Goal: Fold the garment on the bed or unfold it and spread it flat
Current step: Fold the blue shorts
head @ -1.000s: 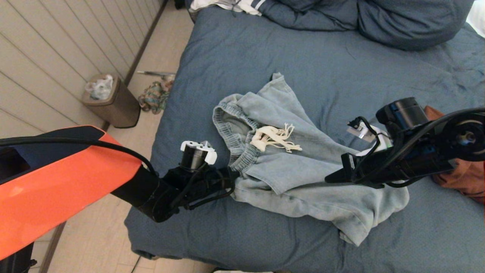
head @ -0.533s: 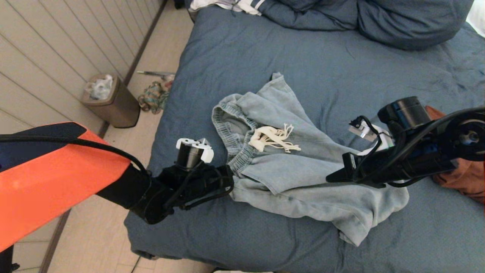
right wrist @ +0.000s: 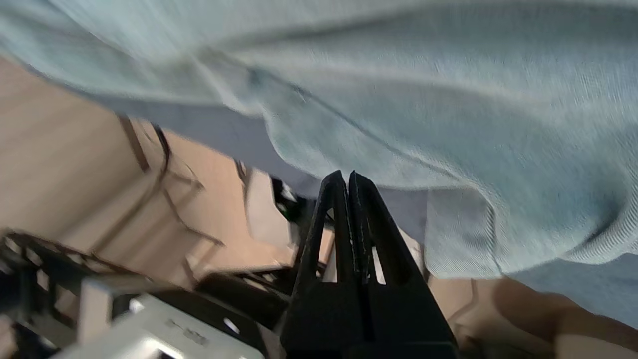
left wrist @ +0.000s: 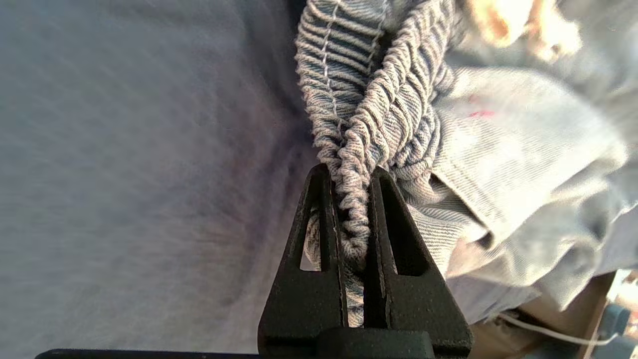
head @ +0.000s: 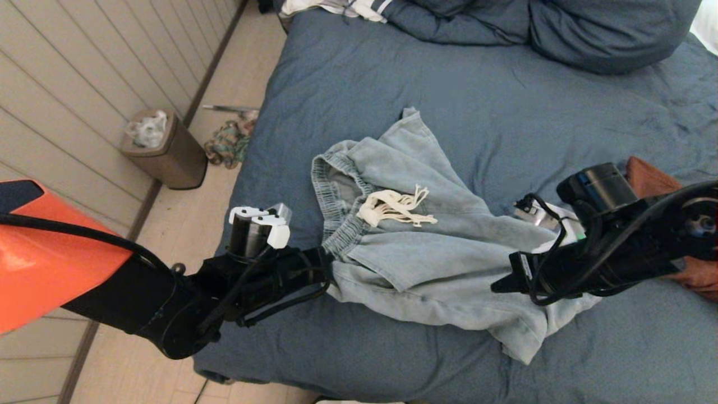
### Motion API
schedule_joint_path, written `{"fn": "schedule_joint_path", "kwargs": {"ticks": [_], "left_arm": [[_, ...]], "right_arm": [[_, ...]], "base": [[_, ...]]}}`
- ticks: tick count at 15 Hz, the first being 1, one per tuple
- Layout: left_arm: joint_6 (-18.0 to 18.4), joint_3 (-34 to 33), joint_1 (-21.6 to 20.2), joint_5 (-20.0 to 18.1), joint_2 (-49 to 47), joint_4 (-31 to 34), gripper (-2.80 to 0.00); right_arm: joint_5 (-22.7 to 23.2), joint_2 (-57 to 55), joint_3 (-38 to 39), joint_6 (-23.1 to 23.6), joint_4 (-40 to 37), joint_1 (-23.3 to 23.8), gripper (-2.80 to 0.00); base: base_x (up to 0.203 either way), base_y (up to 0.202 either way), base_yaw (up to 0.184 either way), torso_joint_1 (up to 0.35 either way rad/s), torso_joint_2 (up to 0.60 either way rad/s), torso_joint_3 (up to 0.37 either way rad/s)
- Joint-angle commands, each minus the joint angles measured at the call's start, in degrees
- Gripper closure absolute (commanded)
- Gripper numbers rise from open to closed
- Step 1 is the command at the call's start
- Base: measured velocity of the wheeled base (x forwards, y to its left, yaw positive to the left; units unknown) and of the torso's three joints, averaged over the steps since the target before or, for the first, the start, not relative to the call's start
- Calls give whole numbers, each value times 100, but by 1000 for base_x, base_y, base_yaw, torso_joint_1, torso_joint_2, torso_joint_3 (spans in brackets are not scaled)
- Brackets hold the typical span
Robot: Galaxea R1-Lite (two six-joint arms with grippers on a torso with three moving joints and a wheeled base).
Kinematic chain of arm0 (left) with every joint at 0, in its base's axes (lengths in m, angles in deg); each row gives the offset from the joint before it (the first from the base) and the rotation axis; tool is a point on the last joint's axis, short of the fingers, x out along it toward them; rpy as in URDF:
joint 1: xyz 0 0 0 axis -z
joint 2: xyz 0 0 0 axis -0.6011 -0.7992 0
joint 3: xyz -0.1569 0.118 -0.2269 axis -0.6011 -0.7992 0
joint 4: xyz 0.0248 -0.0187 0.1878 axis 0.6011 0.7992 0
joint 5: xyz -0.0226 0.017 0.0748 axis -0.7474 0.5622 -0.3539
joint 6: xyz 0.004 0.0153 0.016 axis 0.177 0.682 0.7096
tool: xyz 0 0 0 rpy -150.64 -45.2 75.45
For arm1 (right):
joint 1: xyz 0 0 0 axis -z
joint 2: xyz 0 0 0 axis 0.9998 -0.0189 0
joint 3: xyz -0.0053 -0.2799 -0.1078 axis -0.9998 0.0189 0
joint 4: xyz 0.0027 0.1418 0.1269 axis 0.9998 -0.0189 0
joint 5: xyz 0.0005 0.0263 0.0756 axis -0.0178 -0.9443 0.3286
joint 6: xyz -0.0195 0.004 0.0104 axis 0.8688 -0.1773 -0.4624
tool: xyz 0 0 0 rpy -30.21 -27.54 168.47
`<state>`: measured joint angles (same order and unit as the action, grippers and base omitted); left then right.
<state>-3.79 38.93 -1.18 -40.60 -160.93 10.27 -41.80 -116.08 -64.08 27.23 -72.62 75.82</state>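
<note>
A pale blue garment with a ribbed elastic waistband and a cream drawstring lies crumpled on the slate-blue bed. My left gripper is at the garment's near left corner. It is shut on the waistband, whose gathered fold is pinched between the black fingers of the left gripper. My right gripper hovers over the garment's right part, shut with nothing in it. In the right wrist view the right gripper has its tips together below the pale cloth.
A rust-brown cloth lies at the bed's right, behind my right arm. The bunched blue duvet and pillows fill the far end, beside a white striped cloth. On the floor left of the bed stand a bin and a small heap.
My left arm has drawn back to the left and nearer, dragging the waistband corner and the garment a little that way. My right gripper has moved a little nearer, still shut.
</note>
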Motion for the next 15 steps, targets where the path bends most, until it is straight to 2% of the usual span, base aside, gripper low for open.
{"fn": "schedule_joint_path", "kwargs": {"ticks": [1, 2, 5, 10, 12, 13, 15], "left_arm": [[-24, -44, -110, 19, 284, -12, 0], [-19, -73, -250, 14, 404, -11, 0], [-17, -110, -416, 21, 465, 0, 0], [-17, 114, -1012, 14, 354, 83, 0], [-17, 200, -1081, 13, 297, 147, 0], [-17, 200, -1081, 13, 282, 147, 0], [-17, 200, -1081, 13, 230, 140, 0]], "right_arm": [[42, -109, 111, 51, -23, -165, 0], [44, -205, 158, 51, -23, -362, -280], [27, -340, 308, 70, -31, -805, -280], [-14, -700, 391, 106, -4, -984, -280], [-16, -711, 485, 356, -23, -952, -280], [-32, -725, 590, 645, -1, -901, -280], [-379, -855, 627, 789, 20, -832, -280]], "base": [[0, 0, 0, 0, 0, 0], [0, 0, 0, 0, 0, 0], [0, 0, 0, 0, 0, 0], [0, 0, 0, 0, 0, 0], [0, 0, 0, 0, 0, 0], [0, 0, 0, 0, 0, 0], [0, 0, 0, 0, 0, 0]]}}
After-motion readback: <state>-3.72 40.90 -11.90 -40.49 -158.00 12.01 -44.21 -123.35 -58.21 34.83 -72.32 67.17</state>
